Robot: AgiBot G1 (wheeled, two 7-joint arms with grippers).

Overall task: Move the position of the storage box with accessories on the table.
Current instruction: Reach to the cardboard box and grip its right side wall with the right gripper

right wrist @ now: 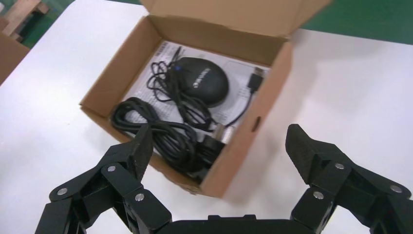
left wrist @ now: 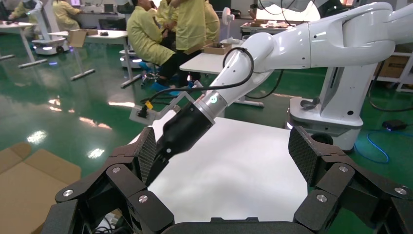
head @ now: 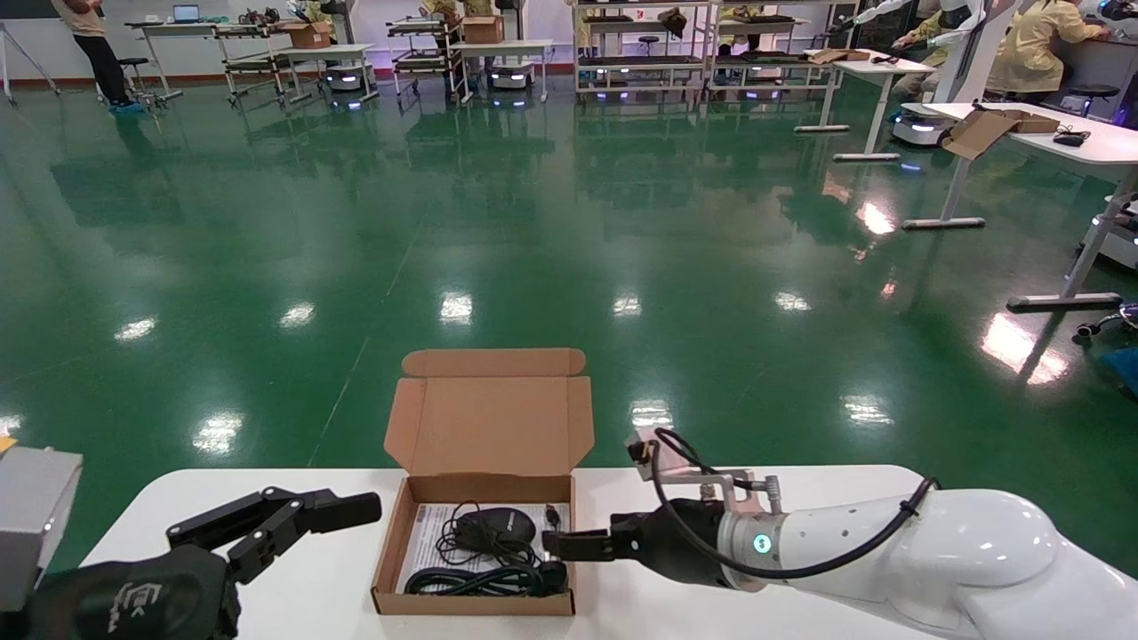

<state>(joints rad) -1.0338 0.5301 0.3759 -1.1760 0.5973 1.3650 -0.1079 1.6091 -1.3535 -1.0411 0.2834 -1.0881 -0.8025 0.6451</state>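
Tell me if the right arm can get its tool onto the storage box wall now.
Probably yes: the right tool is open, hovering above the storage box's right wall, nothing between.

A glossy green floor (head: 498, 222) stretched away beyond the right end effector (head: 556, 544), mirroring bright patches of ceiling light (head: 455, 307). Far ahead of it, along the back wall, stood metal shelving racks (head: 640, 44) and white desks on legs (head: 324, 53), two bearing brown cardboard cartons (head: 309, 34). Off to its right and farther out, more white desks with T-shaped feet (head: 1058, 142) held an opened flat carton (head: 982, 129). People in yellow coats (head: 1036, 40) sat at the far right. To its far left, a person in dark trousers (head: 93, 49) stood near the wall.
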